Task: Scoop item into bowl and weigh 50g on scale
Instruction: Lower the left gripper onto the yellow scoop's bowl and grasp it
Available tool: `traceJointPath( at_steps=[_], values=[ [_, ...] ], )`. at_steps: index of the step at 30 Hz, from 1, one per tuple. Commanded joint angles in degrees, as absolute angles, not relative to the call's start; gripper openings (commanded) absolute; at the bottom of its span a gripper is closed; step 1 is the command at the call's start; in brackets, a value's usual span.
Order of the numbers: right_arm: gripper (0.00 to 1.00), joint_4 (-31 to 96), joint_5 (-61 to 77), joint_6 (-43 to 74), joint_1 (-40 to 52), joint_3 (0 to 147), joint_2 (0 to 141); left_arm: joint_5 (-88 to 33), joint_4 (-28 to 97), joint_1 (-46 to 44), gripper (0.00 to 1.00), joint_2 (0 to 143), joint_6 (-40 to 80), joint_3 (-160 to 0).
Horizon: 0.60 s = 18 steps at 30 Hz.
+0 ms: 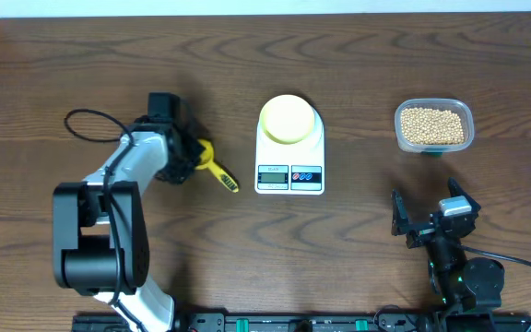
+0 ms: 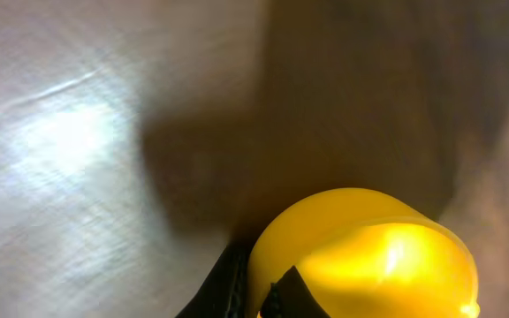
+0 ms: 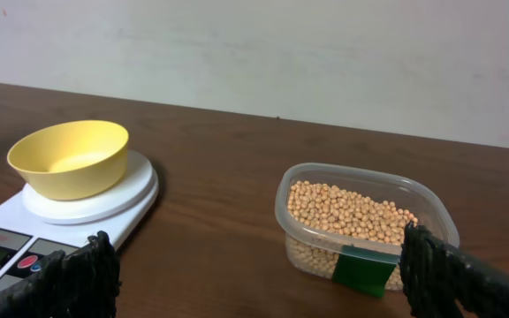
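Yellow plastic shows at the lower right of the left wrist view: the measuring spoon sits right against the left claw, whose dark fingers are pressed together at the edge of the spoon's cup. From overhead, that claw covers the cup end while the handle points toward the scale. The step in hand looks like taking up the scoop; nothing has been scooped yet.

On the scale's round top stands the pale-yellow bowl, and the right wrist view shows it empty. The beans all lie in the clear tub, well apart from the spoon, on the far side of the scale. The right claw hangs spread wide over the counter near the tub, gripping nothing.

Next, the left arm would probably need to lift the spoon clear of the counter and carry it across, past the bowl, to the tub, keeping the cup level for digging into the beans. The pinch is near the cup's rim, so the spoon may pivot.
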State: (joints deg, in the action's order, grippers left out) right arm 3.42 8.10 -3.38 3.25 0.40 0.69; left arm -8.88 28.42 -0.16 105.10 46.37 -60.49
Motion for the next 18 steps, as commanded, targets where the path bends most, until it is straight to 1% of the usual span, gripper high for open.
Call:
traceJointPath(
  at_steps=[1,7,11,14,18],
  values=[
    [0.99,3.66,8.27,-3.29,3.84,0.32,0.38,-10.09,34.81,3.81,0.07,101.89,51.00,-60.99],
    [0.99,3.66,8.27,-3.29,3.84,0.32,0.38,-10.07,44.45,5.54,0.07,92.51,52.64,-60.99],
    [0.99,3.66,8.27,-3.29,3.86,0.32,0.38,-9.85,46.17,5.02,0.07,85.23,52.69,-60.99],
    [0.99,3.66,8.27,-3.29,3.84,0.32,0.38,-9.89,46.65,4.95,0.07,79.72,56.14,-60.99],
    [0.99,3.66,8.27,-3.29,3.84,0.32,0.38,-9.87,51.77,4.95,0.07,74.32,63.26,-60.99]
  ],
)
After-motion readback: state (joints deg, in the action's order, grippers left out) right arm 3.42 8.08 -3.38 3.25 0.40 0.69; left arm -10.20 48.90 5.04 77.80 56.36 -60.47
